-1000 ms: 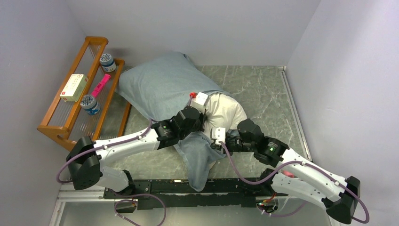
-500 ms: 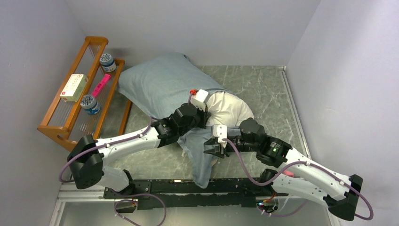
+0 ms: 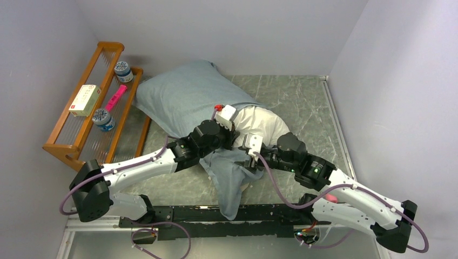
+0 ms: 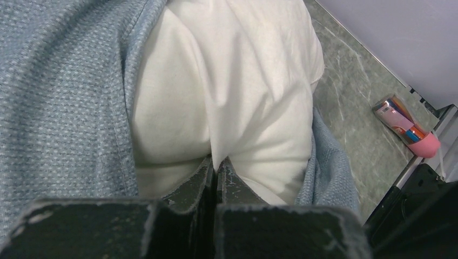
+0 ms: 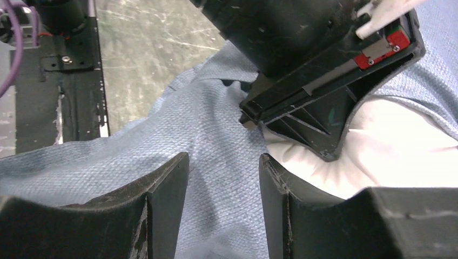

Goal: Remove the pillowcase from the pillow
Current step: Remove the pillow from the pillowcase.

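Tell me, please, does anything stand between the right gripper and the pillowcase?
Nothing visible does. The right gripper holds its open jaws directly over the pillowcase, with only bare blue cloth beneath them. The left gripper, shut on the pillow, sits just ahead of them, not in between.

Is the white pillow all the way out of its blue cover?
No, only one end of the pillow pokes out of the pillowcase.

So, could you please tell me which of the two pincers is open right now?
The right pincer: its jaws stand apart above the blue pillowcase, whereas the left pincer is closed, pinching the white pillow.
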Controlling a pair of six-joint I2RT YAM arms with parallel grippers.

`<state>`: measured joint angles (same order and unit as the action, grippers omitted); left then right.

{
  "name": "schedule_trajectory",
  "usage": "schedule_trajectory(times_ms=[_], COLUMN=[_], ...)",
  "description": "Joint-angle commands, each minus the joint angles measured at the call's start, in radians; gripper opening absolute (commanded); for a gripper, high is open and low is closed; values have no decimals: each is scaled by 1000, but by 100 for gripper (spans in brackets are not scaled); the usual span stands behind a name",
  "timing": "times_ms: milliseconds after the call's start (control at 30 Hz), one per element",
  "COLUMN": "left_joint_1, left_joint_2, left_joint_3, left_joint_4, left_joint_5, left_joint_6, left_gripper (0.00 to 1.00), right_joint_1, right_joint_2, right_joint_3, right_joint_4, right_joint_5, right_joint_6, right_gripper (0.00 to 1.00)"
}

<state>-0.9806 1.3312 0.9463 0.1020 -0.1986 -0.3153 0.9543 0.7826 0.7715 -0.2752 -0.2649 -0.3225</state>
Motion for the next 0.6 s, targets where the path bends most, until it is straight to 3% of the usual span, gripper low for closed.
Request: schedule_trajectory(times_ms=[0, 267, 433, 500, 567], left_joint_1=[25, 25, 25, 25, 25], left_joint_2=[-40, -39, -36, -36, -33], left_joint_3=[-6, 0, 19, 24, 30], left_joint_4=[24, 25, 15, 14, 16], left_joint_5=[-27, -15, -17, -19, -22], left_joint_6=[47, 54, 56, 57, 56], left_gripper=[5, 5, 5, 5, 5], right_joint_1=[-10, -20, -20, -20, -21], right_joint_2=[39, 95, 121, 132, 144], right_joint_3=[20, -15, -27, -22, -16], right_joint_4=[61, 73, 50, 18, -19], right_joint_5=[52, 25, -80, -126, -170], right_joint_6=[-11, -30, -41, -49, -56], right_gripper=[54, 57, 59, 53, 37])
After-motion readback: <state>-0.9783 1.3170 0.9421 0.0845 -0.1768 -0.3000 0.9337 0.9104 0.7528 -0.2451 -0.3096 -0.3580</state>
